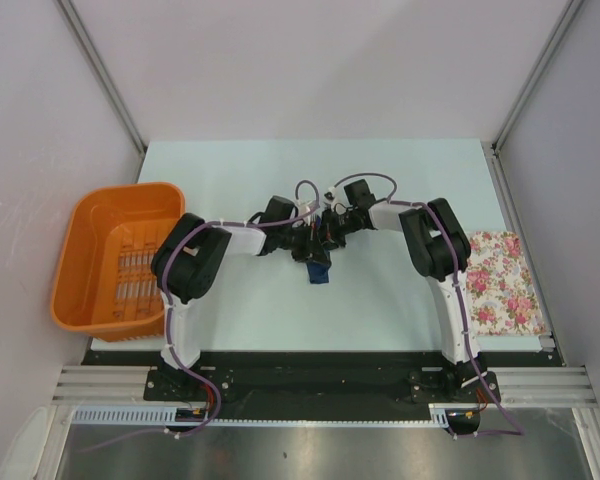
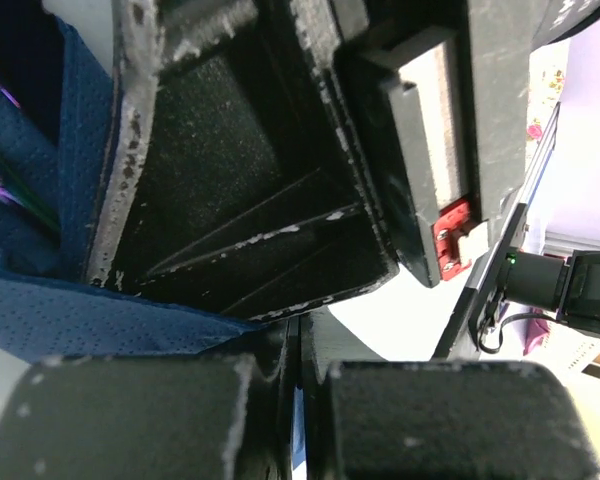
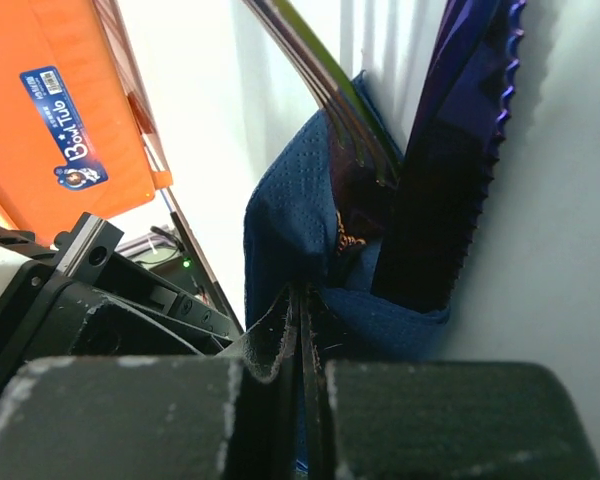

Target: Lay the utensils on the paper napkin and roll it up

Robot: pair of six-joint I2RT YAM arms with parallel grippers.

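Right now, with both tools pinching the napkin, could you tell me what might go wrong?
1. The utensils stick out of the napkin's open end; tilting could let them slide out.
2. The left tool and right tool both pinch the thin napkin; pulling apart may tear it.
3. The tools sit very close together, so they may collide.

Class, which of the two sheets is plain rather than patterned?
The navy paper napkin, bunched at centre; the floral cloth at the right edge is printed.
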